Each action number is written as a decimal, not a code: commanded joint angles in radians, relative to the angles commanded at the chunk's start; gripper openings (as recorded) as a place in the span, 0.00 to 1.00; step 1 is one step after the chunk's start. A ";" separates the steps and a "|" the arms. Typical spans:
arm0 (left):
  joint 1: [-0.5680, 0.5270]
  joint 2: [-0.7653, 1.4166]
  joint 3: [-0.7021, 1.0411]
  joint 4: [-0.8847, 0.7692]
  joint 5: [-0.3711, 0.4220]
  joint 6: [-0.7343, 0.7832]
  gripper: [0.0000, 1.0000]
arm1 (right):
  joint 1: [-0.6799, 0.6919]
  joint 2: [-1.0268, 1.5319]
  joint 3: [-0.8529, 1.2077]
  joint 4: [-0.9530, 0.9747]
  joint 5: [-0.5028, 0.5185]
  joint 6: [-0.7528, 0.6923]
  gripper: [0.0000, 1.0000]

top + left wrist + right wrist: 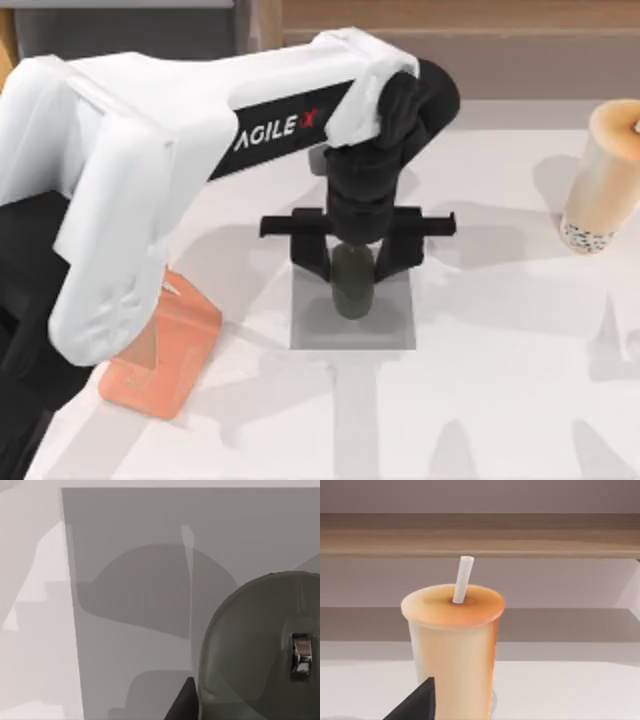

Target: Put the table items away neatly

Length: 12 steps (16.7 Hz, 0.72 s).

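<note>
The dark olive-grey mouse (352,287) hangs just over the flat grey pad (395,335) at the table's middle, with my left gripper (353,266) shut on its sides. In the left wrist view the mouse (260,645) is close up, with its rounded shadow on the pad (130,555). The tall tan cup (603,170) with a speckled base stands upright at the far right. The right wrist view faces the cup (452,645) and its white straw (464,580) from close by. A dark tip of my right gripper (415,706) sits before it.
A salmon-pink angled phone stand (165,350) sits at the front left, partly under my left arm. A wooden shelf edge (480,535) runs along the back behind the cup. Open white tabletop lies between the pad and the cup.
</note>
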 joint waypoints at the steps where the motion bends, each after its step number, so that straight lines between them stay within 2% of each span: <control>1: 0.000 0.000 0.000 0.000 0.000 0.000 0.00 | 0.000 0.000 0.000 0.000 0.000 0.000 1.00; 3: 0.000 0.000 0.000 0.000 0.000 0.000 0.00 | 0.000 0.000 0.000 0.000 0.000 0.000 1.00; 12: 0.000 0.000 0.000 0.000 0.000 0.000 0.68 | 0.000 0.000 0.000 0.000 0.000 0.000 1.00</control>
